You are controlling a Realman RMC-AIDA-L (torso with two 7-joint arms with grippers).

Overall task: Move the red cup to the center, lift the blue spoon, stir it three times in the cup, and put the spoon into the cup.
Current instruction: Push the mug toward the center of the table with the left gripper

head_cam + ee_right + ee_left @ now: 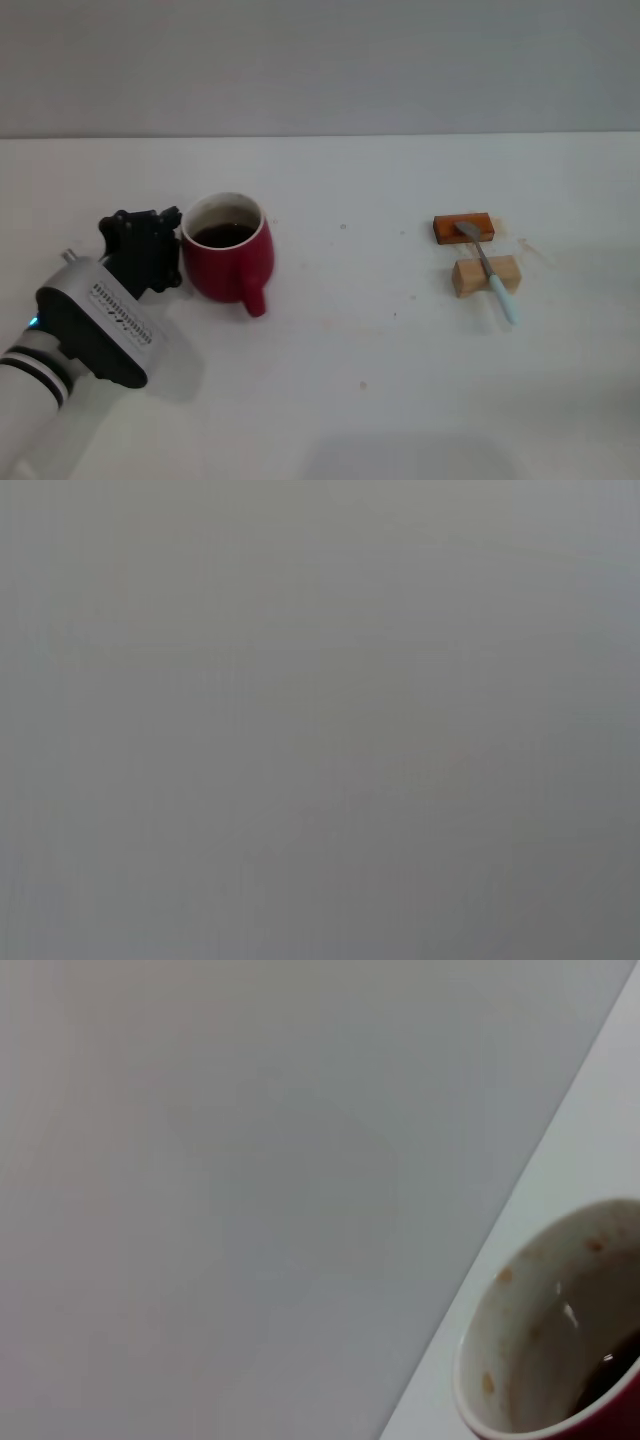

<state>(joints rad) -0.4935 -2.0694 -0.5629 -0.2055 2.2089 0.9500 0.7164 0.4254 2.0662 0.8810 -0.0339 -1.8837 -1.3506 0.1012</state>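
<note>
The red cup [228, 255] stands on the white table at the left, handle toward me, dark liquid inside. Its white rim and inside also show in the left wrist view [560, 1345]. My left gripper [172, 245] is right beside the cup's left side, close to or touching it. The blue spoon [489, 271] lies at the right across two wooden blocks, silver bowl on the far block, pale blue handle pointing toward me. My right gripper is out of view; the right wrist view shows only plain grey.
An orange-brown block [463, 228] and a tan block [485, 276] hold up the spoon. The white table [360, 340] ends at a grey wall at the back.
</note>
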